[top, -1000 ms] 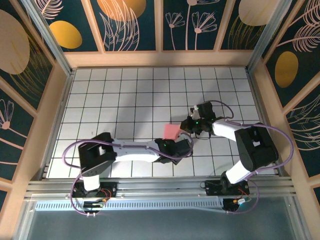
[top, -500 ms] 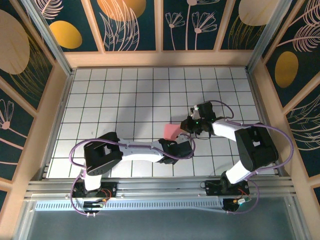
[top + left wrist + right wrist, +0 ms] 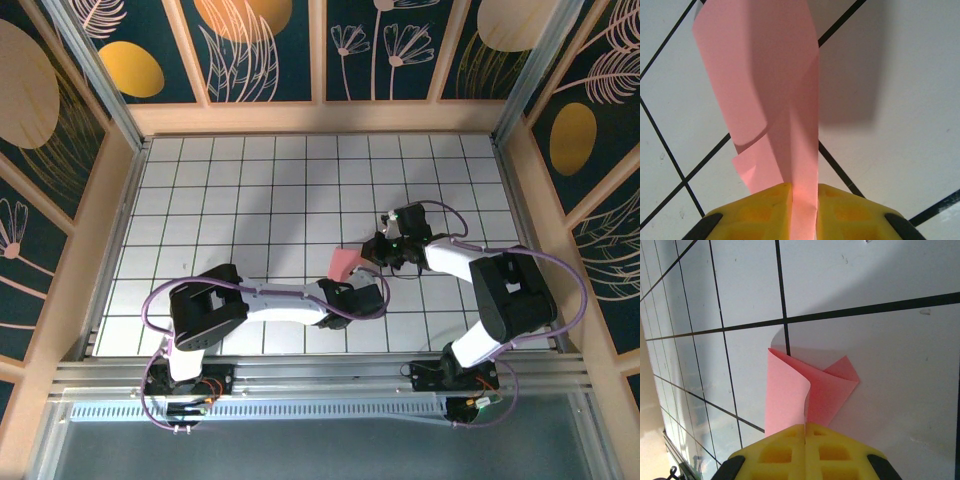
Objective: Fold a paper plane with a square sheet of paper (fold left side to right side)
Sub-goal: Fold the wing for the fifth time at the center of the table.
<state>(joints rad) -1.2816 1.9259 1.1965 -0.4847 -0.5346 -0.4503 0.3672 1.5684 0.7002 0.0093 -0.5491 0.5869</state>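
Note:
The square sheet of paper [image 3: 343, 262] is salmon pink, folded and curled up off the white tiles at centre right. My left gripper [image 3: 358, 283] is closing on its near edge. In the left wrist view the paper [image 3: 770, 90] runs up from between the yellow fingers [image 3: 755, 210], and the left gripper [image 3: 804, 195] is still closing on it. My right gripper [image 3: 376, 252] holds the sheet's right side. In the right wrist view the paper [image 3: 787, 395] curls out of the right gripper [image 3: 805, 432], whose yellow fingers [image 3: 840, 452] are pressed together. A paper plane is out of view.
The table [image 3: 220, 200] is a white grid of tiles with wooden walls [image 3: 320, 118] on three sides and a metal rail [image 3: 300, 375] along the near edge. Both arms crowd the centre right; the left and far tiles are open.
The left jaws are closing onto the paper's near edge. The sheet has risen off the tiles and curled narrower. The right gripper has stayed put.

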